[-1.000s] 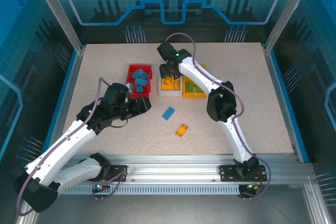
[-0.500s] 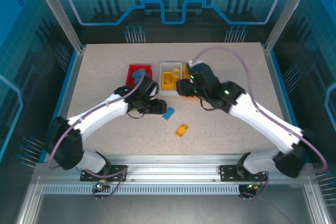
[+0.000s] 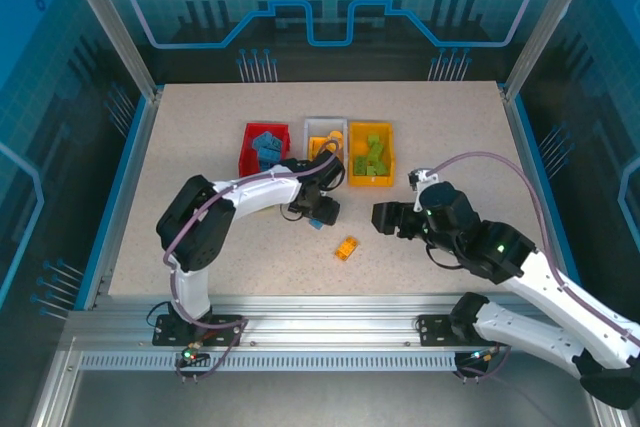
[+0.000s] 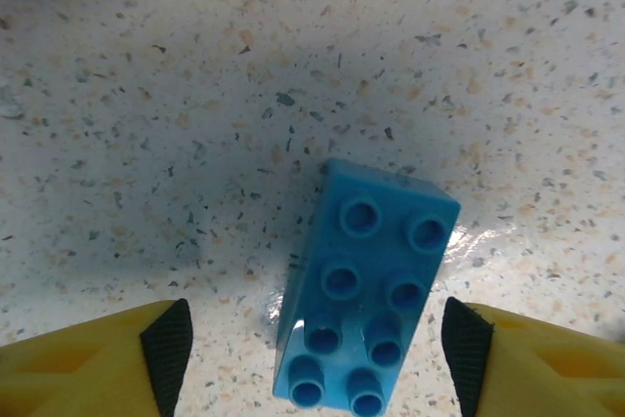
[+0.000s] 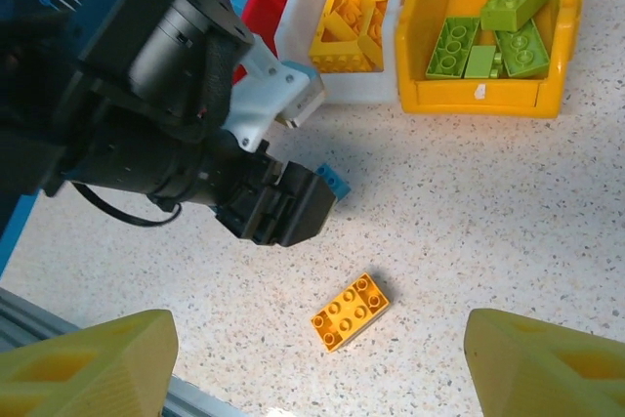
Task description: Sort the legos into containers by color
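left gripper [image 4: 317,363] hangs spread, its fingers either side of the blue lego [image 4: 366,285], which lies studs-up on the worktop [image 4: 146,95] just near of the white bin [image 3: 325,120]. right gripper [image 5: 322,368] is spread wide and empty; the orange lego [image 5: 350,312] lies loose on the worktop to its left.

Fig. A robotics laboratory work cell. My left arm's base [image 3: 195,327] and right arm's base [image 3: 462,327] are bolted to an extruded aluminium rail [image 3: 330,309] fronting a speckled table [image 3: 200,117]. Aluminium posts [image 3: 105,17] and blue translucent panels [image 3: 330,7], printed with gear and circuit motifs, enclose my workspace.
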